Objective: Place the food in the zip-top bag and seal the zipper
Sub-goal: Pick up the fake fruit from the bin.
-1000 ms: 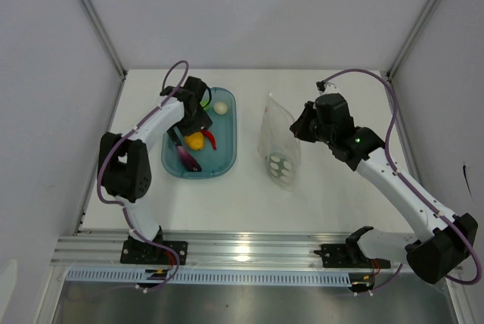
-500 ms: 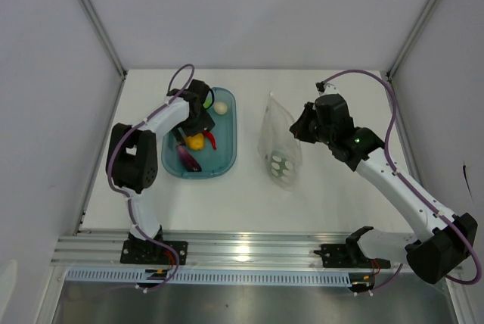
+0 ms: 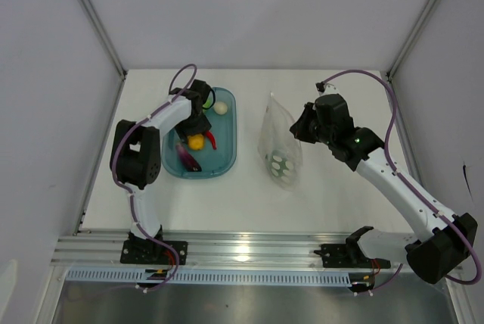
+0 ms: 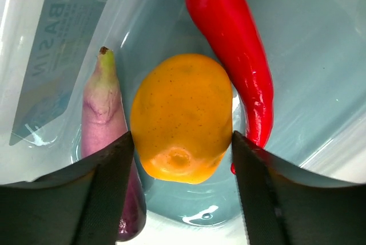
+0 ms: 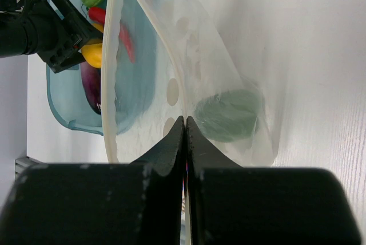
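Observation:
The teal tub (image 3: 227, 159) holds the food. My left gripper (image 3: 196, 136) reaches down into it. In the left wrist view its fingers (image 4: 108, 188) press both sides of the yellow-orange piece (image 4: 182, 116), with the gripper (image 4: 182, 142) still closing on it. A red chili (image 4: 234, 44) lies to its right and a purple piece (image 4: 103, 113) to its left. A white ball (image 3: 220, 108) and a light green pod (image 3: 207, 100) sit at the tub's far end. My right gripper (image 5: 185, 120) is shut on the edge of the zip-top bag (image 3: 278, 142), holding its mouth and zipper (image 5: 107, 67) up. A dark green pepper (image 5: 229, 116) lies inside.
The tub stands left of centre and the bag right of it, with a strip of white table (image 3: 246, 195) between and in front. Grey walls close in the back and both sides. The metal rail (image 3: 242, 252) with both arm bases runs along the near edge.
My left arm folded in closer over the tub and its jaws narrowed onto the yellow-orange piece. The right arm and the bag have not moved.

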`<state>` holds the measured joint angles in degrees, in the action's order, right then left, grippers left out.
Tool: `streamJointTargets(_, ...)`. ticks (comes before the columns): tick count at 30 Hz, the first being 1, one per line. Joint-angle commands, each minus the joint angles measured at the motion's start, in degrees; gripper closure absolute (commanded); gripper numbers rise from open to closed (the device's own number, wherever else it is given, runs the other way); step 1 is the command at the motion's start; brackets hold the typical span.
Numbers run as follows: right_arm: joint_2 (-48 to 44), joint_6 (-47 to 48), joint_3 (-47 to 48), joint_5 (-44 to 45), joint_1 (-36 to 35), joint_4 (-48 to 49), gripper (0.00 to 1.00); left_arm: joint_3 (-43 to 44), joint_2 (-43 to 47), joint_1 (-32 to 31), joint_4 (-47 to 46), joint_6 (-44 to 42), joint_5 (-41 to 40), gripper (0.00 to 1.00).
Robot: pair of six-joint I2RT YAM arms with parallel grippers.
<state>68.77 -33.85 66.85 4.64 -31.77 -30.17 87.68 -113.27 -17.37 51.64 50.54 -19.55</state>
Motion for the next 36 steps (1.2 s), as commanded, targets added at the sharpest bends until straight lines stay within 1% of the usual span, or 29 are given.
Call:
streamJointTargets(1,-1.4,0.6,0.9,0.2,0.1,-0.1,1.0,1.6,-0.3,0.6,0.2,-1.1,-2.1,0.33)
streamJointTargets(2,-1.4,0.6,0.9,0.0,0.1,0.0,1.0,1.7,-0.3,0.6,0.0,-1.5,-2.0,0.39)
streamJointTargets(4,-1.4,0.7,0.9,0.1,0.1,-0.1,1.0,1.6,-0.1,0.6,-0.1,-1.9,-2.2,0.41)
streamJointTargets(5,-1.5,0.6,0.9,0.2,0.1,0.0,1.0,1.0,0.2,0.6,-1.2,-2.2,-2.0,0.48)
streamJointTargets(7,-1.6,0.6,0.9,0.1,0.1,-0.1,1.0,0.6,0.3,0.6,-2.0,-3.0,-1.5,0.49)
streamJointTargets(8,-1.6,0.6,0.9,0.2,0.2,0.0,1.0,0.5,0.3,0.6,-2.0,-3.1,-1.5,0.51)
streamJointTargets(10,-1.9,0.4,0.9,0.2,0.1,0.0,1.0,0.4,0.3,0.5,-2.7,-3.7,-1.0,0.62)
streamJointTargets(11,-1.8,0.5,0.8,0.3,0.1,-0.1,1.0,0.1,0.5,0.6,-3.0,-3.9,-0.7,0.71)
streamJointTargets(12,-2.0,0.5,0.8,0.3,0.1,0.0,1.0,-0.1,0.8,0.6,-3.5,-4.0,-0.7,0.77)
streamJointTargets(13,-1.9,0.5,0.9,0.5,0.1,-0.1,1.0,-0.3,1.6,0.5,-4.0,-4.6,-0.7,0.89)
streamJointTargets(15,-2.0,0.5,0.8,0.5,0.1,-0.1,1.0,-0.3,2.9,0.5,-4.0,-4.8,-0.9,0.99)
streamJointTargets(18,-1.7,0.4,0.7,0.5,0.1,0.0,1.0,0.4,6.7,0.1,-3.6,-6.2,-2.6,1.0)
streamJointTargets(21,-1.0,0.4,0.9,0.4,0.1,0.2,1.0,2.8,11.4,-1.1,-2.0,-7.7,-2.5,0.99)
streamJointTargets(26,0.4,0.6,2.0,1.0,-0.3,0.1,1.0,2.6,21.9,-5.0,-6.5,-12.7,1.6,0.99)
streamJointTargets(27,0.7,1.0,2.2,1.3,-0.4,-0.1,1.0,2.4,25.6,-5.7,-7.6,-14.4,6.3,0.99)
streamJointTargets(29,1.4,1.6,3.5,4.1,-1.6,-0.9,1.0,1.1,29.3,-7.1,-10.8,-15.4,12.8,0.99)
streamJointTargets(30,1.8,1.9,4.0,5.4,-2.2,-1.5,1.0,-0.7,32.6,-7.5,-14.3,-15.0,16.2,1.0)
streamJointTargets(31,2.1,2.6,5.1,6.4,-3.4,-2.5,1.0,-0.8,34.0,-8.4,-15.5,-14.0,21.6,1.0)
streamJointTargets(33,2.9,3.0,6.1,9.0,-4.3,-3.4,1.0,-0.9,36.2,-9.3,-17.9,-10.8,25.1,0.99)
streamJointTargets(34,3.0,3.2,6.5,9.7,-4.8,-3.7,1.0,-0.8,36.5,-10.4,-18.8,-10.0,29.3,0.99)
streamJointTargets(36,3.1,3.3,6.9,11.0,-6.0,-3.9,1.0,-0.8,36.3,-11.3,-20.5,-6.8,33.5,0.99)
